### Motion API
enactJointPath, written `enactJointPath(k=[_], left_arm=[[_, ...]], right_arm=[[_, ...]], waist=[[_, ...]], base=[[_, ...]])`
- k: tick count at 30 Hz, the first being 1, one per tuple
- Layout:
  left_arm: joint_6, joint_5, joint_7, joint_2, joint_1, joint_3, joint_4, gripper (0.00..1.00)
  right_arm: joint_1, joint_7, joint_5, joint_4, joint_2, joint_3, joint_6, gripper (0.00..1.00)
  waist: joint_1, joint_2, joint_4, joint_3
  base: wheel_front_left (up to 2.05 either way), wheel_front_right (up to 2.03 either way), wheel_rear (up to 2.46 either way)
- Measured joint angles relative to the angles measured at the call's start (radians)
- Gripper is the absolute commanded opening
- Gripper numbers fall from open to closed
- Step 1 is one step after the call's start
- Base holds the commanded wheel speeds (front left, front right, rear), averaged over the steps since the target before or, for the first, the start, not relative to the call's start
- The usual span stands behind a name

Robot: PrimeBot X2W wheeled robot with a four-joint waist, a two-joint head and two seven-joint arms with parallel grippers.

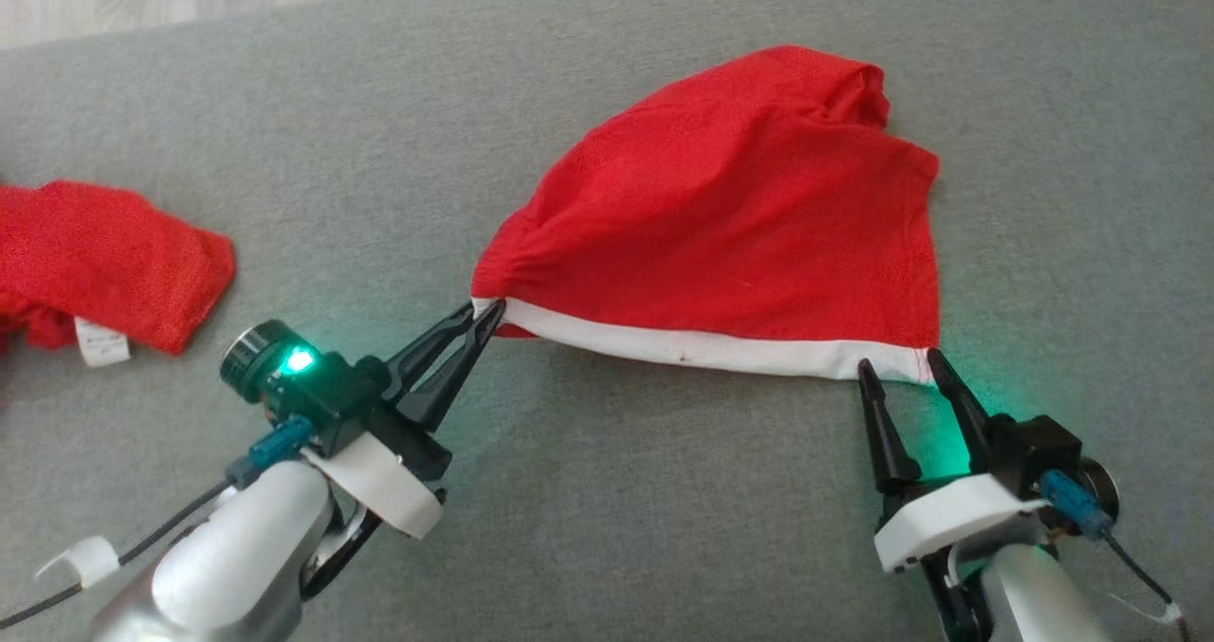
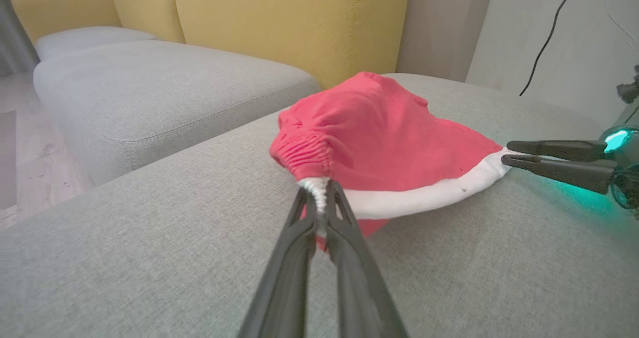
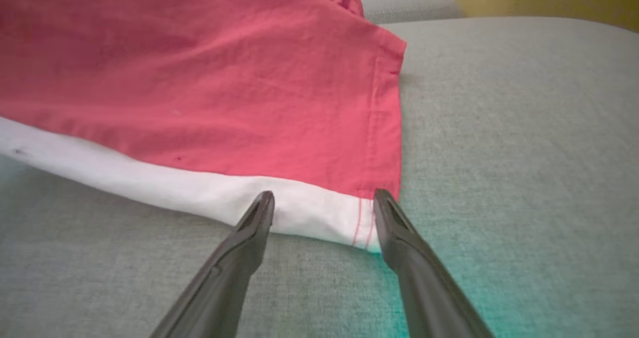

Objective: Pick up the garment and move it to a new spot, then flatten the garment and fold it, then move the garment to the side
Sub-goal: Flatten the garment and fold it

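Head view shows you the grey sofa seat (image 1: 664,528) with the red garment (image 1: 740,215) spread across its middle, its white band (image 1: 721,346) nearest the robot. Another red cloth (image 1: 104,253) lies well apart at the left edge. Your left claw (image 1: 491,310) is clamped on the band's left corner. Your right claw (image 1: 899,359) stands apart, one finger on either side of the right corner.

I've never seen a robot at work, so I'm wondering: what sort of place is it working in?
Probably a living room in a home. The red garment lies on a grey upholstered sofa seat with yellow back cushions, and pale wooden floor shows beside the sofa.
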State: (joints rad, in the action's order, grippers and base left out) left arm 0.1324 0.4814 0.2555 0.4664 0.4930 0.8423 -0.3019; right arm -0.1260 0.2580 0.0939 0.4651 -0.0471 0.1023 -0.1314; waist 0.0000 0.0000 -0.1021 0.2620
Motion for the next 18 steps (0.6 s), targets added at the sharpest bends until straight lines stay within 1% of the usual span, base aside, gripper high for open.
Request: enactJointPath(k=[8, 15, 16, 17, 18], left_arm=[[0.000, -0.025, 0.000, -0.004, -0.008, -0.020, 0.001, 0.00], [0.000, -0.035, 0.000, -0.005, -0.021, -0.039, 0.004, 0.00], [0.000, -0.035, 0.000, -0.005, -0.027, -0.042, 0.004, 0.00], [0.000, -0.035, 0.000, -0.005, -0.032, -0.044, 0.005, 0.00], [0.000, -0.035, 0.000, -0.005, -0.037, -0.047, 0.005, 0.00]], right_arm=[[-0.029, 0.006, -0.034, 0.097, 0.000, -0.055, 0.000, 1.00], [-0.038, 0.006, -0.029, 0.114, 0.000, -0.057, 0.000, 1.00], [-0.038, 0.006, -0.025, 0.114, 0.000, -0.055, 0.000, 0.96], [-0.038, 0.006, -0.023, 0.114, 0.000, -0.051, 0.000, 0.71], [-0.038, 0.006, -0.023, 0.115, 0.000, -0.048, 0.000, 0.41]], waist=[[-0.0001, 0.0000, 0.027, -0.001], [-0.0001, 0.0000, 0.024, -0.004], [0.0000, 0.0000, 0.023, -0.004], [0.0000, 0.0000, 0.021, -0.004], [0.0000, 0.0000, 0.019, -0.004]], base=[[0.00, 0.00, 0.00], [0.00, 0.00, 0.00], [0.00, 0.00, 0.00], [0.00, 0.00, 0.00], [0.00, 0.00, 0.00]])
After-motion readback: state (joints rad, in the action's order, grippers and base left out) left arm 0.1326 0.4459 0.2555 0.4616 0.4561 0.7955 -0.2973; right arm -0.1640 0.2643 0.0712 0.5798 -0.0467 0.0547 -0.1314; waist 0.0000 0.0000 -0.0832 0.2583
